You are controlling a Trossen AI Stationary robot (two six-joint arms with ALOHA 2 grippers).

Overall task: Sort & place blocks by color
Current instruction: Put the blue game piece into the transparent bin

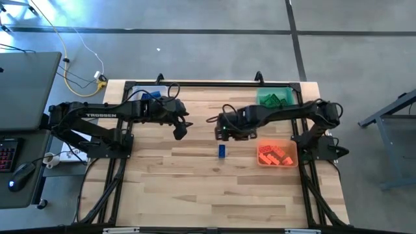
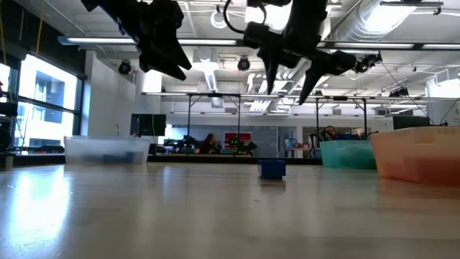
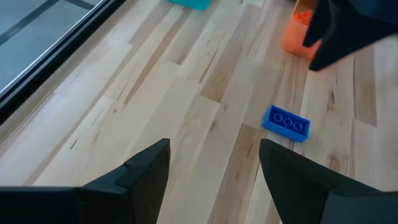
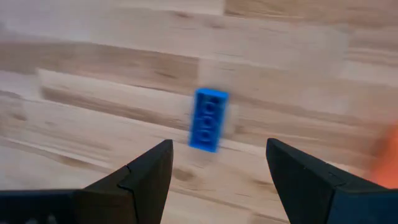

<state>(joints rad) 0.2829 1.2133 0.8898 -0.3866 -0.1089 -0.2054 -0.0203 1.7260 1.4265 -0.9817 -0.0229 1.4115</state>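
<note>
A single blue block lies flat on the wooden table near its middle, studs down; it also shows in the low view, the left wrist view and the right wrist view. My right gripper hangs open above the table, just on the far side of the block, touching nothing. My left gripper hangs open to the block's left, also high above the wood. Red-orange blocks fill the orange bin; green ones lie in the green bin, blue ones in the clear bin.
The orange bin stands right of the blue block, the green bin at the far right, the clear bin at the far left. The near half of the table is bare wood. A desk with a keyboard and mouse stands off the table's left.
</note>
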